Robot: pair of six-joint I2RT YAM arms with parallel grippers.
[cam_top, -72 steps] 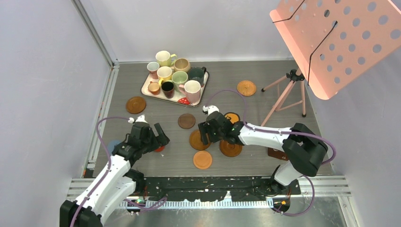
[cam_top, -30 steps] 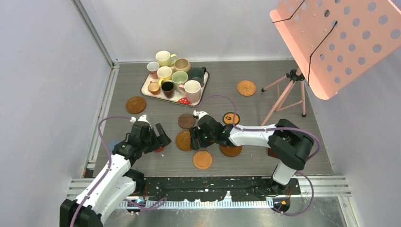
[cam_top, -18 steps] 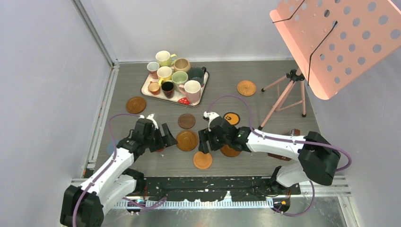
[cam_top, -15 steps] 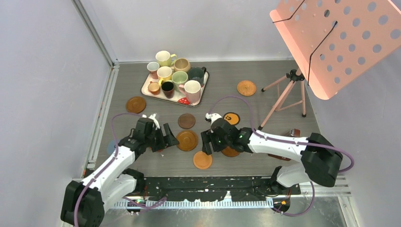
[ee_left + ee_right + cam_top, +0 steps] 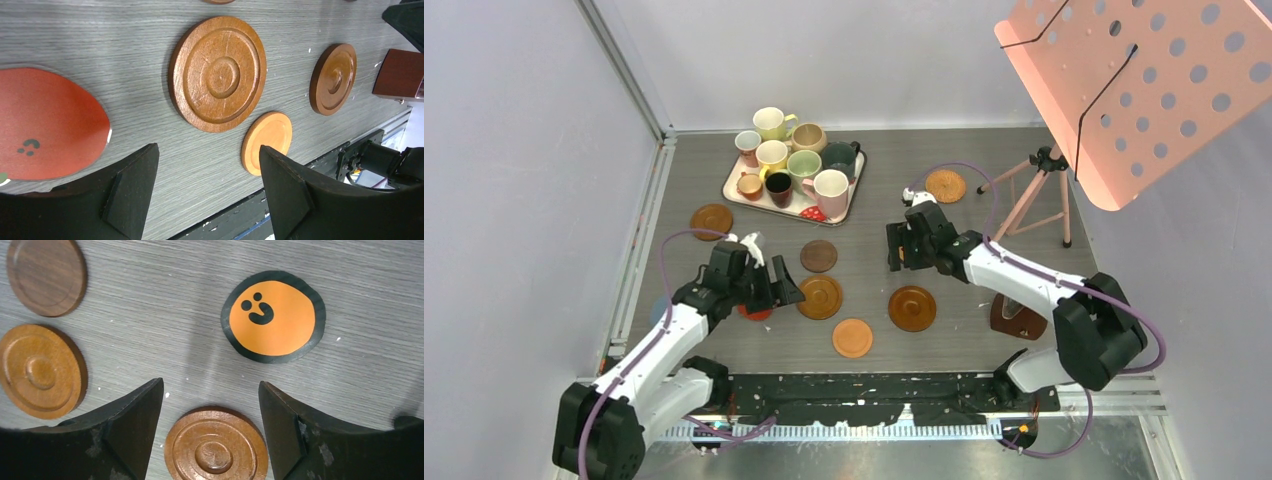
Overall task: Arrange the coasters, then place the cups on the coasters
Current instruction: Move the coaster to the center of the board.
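Both my hands released, empty. Right hand (image 5: 210,386) over desk (image 5: 150,290) near black-rimmed orange coaster (image 5: 273,316): thin, light, likely floppy; I'd pry up edge. Left hand (image 5: 207,150) by wooden coaster (image 5: 217,73): stiff; pinch across rim. Cups (image 5: 804,165) on tray (image 5: 730,189), fragile.

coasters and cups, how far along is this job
Early. Done: nothing finished; coasters such as the wooden coaster and orange coaster lie loosely spread on the table. In hand: nothing; left gripper and right gripper hover open, the right near the black-rimmed orange coaster. Left: lining coasters up, then moving the cups, all on the tray.
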